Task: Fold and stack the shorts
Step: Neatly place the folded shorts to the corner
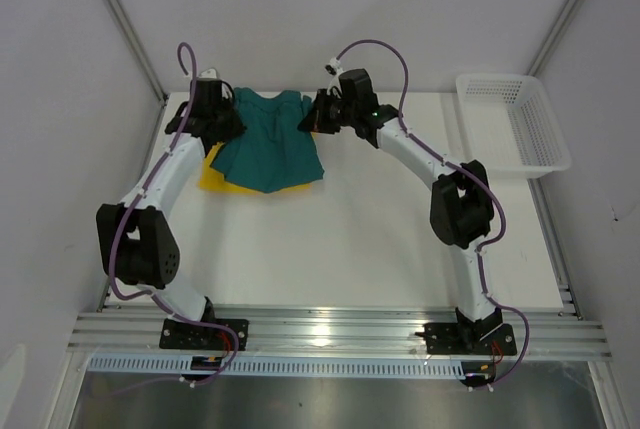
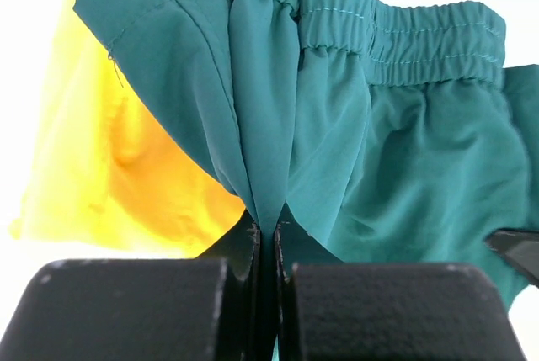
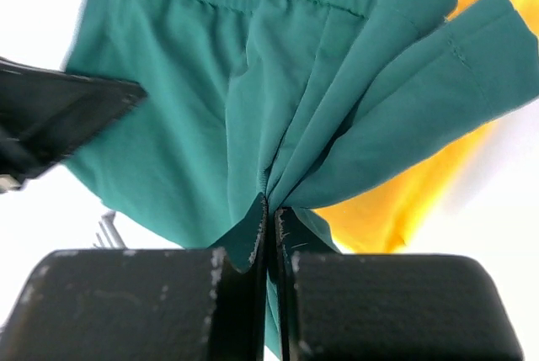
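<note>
1. Nearest the lens, the left gripper [image 2: 268, 226] has its jaws pressed together on a narrow pleat of the dark teal green soft fabric shorts [image 2: 404, 167]. The shorts' gathered elastic waistband [image 2: 421, 37] lies just ahead of the fingertips.
2. The right gripper [image 3: 271, 209] is likewise clamped tight, pinching a bunched fold of the same teal pair. The cloth fans out ahead of it and across toward the other arm.
3. The bright yellow soft fabric shorts [image 2: 126, 151] lie under the teal pair and show past the outer side of each gripper. Only teal cloth can be seen between either gripper's fingers.
4. Seen from above, both grippers sit at the far edge of the teal pair above the flat white table [image 1: 380, 239], one at each end of the waistband. The step in hand is probably folding or repositioning this pair over the yellow one.
5. To do it well, both grippers should lower together at equal height. The span between them should be lightly taut, so the fold line falls straight.
6. The teal cloth should be laid down gently, or it may drag and skew the yellow pair beneath.
7. Each pinch holds only a thin gather, so a slow, even motion guards against slipping.
</note>
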